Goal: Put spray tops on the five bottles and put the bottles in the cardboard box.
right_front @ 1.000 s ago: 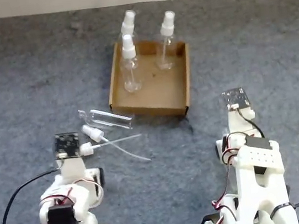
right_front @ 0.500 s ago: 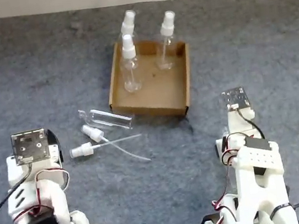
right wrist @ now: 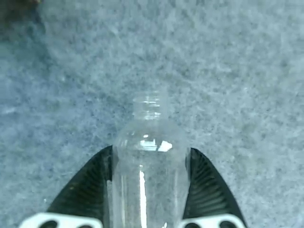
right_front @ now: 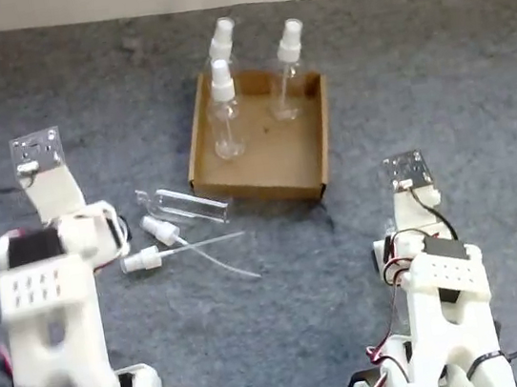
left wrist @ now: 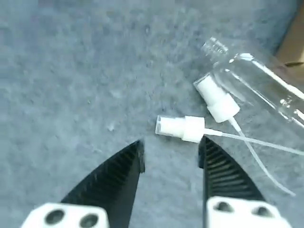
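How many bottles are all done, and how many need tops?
Three capped bottles stand in or at the cardboard box. The right gripper holds an uncapped bottle; the open left gripper hovers by a loose spray top. Remaining: another bare bottle lies on the carpet; both need tops and boxing.

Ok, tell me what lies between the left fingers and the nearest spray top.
Only bare carpet, as the left wrist view shows; the spray top lies just beyond.
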You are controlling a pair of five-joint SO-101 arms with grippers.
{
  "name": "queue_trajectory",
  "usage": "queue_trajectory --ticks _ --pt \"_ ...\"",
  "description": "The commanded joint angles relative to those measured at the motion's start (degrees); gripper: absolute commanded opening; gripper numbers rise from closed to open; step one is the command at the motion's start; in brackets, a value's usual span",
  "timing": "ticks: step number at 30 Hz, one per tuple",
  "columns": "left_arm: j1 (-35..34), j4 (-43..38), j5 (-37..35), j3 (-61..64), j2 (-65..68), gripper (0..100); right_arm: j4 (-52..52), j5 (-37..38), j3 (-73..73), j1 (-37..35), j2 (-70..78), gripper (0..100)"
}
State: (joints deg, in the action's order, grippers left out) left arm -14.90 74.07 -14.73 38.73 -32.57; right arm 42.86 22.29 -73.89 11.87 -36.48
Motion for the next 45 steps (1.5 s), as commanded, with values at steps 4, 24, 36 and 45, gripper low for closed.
queue_trajectory --ticks 4,24,36,45 --pt "1.5 -3.6 -11.4 -5.7 15.6 16 -0.4 -0.1 -2.7 -0.8 0.7 0.4" --pt "5.2 -11.7 -23.4 -5.8 30.9 16 -0.4 -0.1 -2.7 -0.8 0.7 0.4" --pt "4.7 -11.6 -4.7 -5.9 32.4 1 -0.5 -0.1 -2.8 -0.8 0.8 0.4" --pt "3.6 -12.0 23.2 -13.0 32.6 1 -0.5 -0.1 -2.8 -0.8 0.8 0.4"
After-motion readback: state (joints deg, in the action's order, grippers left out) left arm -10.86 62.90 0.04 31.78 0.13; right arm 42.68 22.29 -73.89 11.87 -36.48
